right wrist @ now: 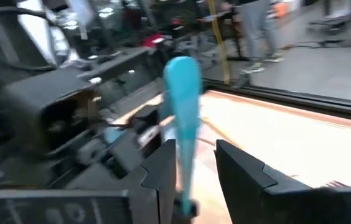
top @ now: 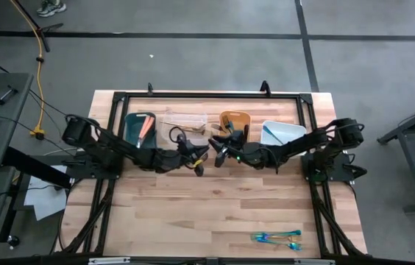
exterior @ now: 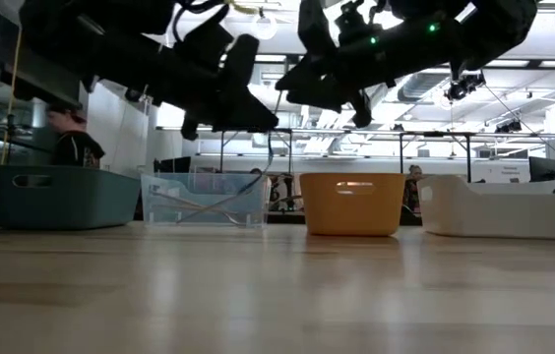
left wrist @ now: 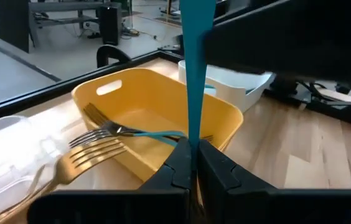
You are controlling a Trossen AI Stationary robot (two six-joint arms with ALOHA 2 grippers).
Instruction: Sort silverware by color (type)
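A teal-blue-handled utensil stands upright above the table's middle, with my left gripper shut on it. A thin teal stem runs from the fingers toward fork tines. My right gripper faces the left one from the table's right. It is open, with the handle's rounded upper part between its fingers. I cannot tell whether a finger touches the handle. More teal silverware lies flat near the table's front right. My left gripper pinches the lower end of the teal handle between its two fingers. The fingers come about level from the table's left and lie across the handle. The handle rises upright above them, lifted clear of the table.
Along the far side stand a teal bin holding a salmon piece, a clear bin, an orange bin and a white bin. A gold fork shows before the orange bin. Bare wood lies in front of the arms.
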